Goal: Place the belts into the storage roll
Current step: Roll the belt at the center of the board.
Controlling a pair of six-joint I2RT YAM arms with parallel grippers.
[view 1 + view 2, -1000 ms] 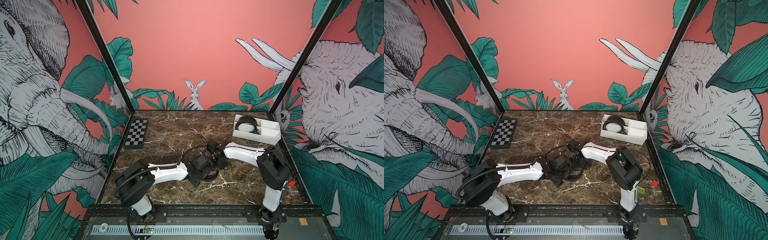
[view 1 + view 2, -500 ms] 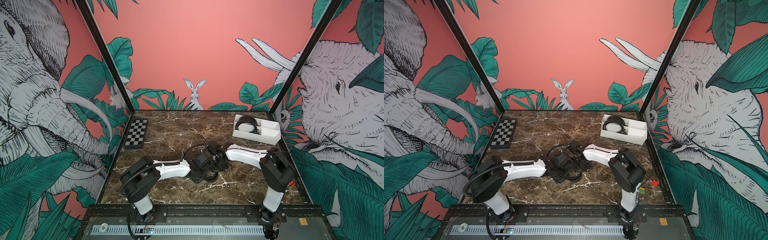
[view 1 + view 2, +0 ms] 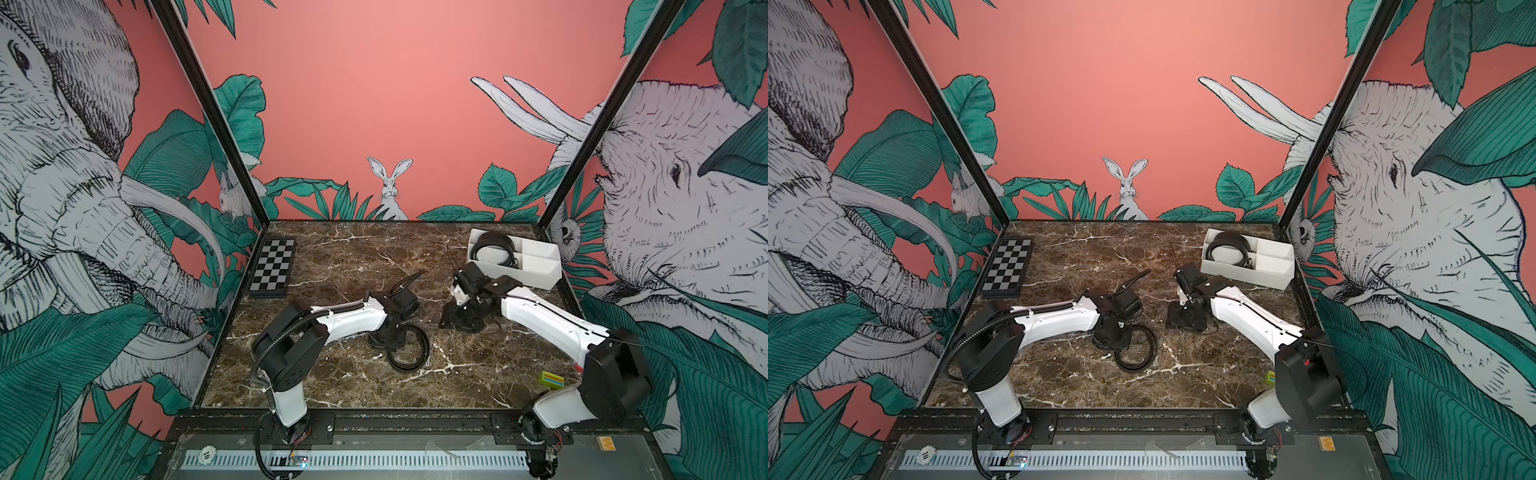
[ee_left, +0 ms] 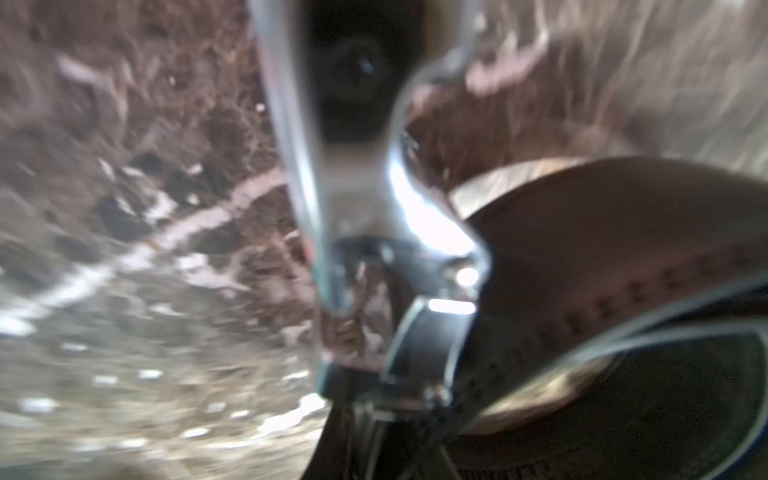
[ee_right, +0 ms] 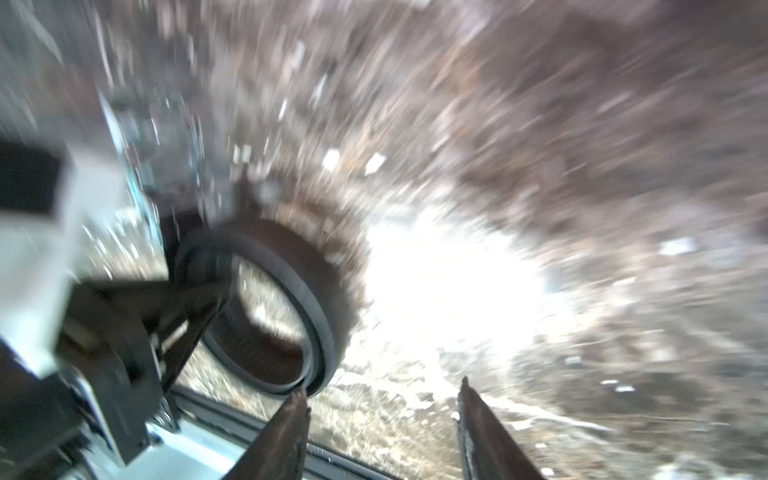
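One black belt lies coiled on the marble near the middle, seen in both top views. My left gripper is down on the coil's left edge and shut on it. The left wrist view is blurred and shows the belt's strap and its silver buckle very close. My right gripper is open and holds nothing, standing apart to the right of the coil, and in a top view it hangs low over the table. The white storage roll at the back right holds another coiled belt.
A black-and-grey checkered board lies at the back left. A small green and yellow block sits at the right edge beside the right arm's base. Enclosure walls close in the table on three sides.
The left gripper has shut on the coiled belt. The right gripper has opened, let go of the belt and drawn back to the right, away from the left gripper.
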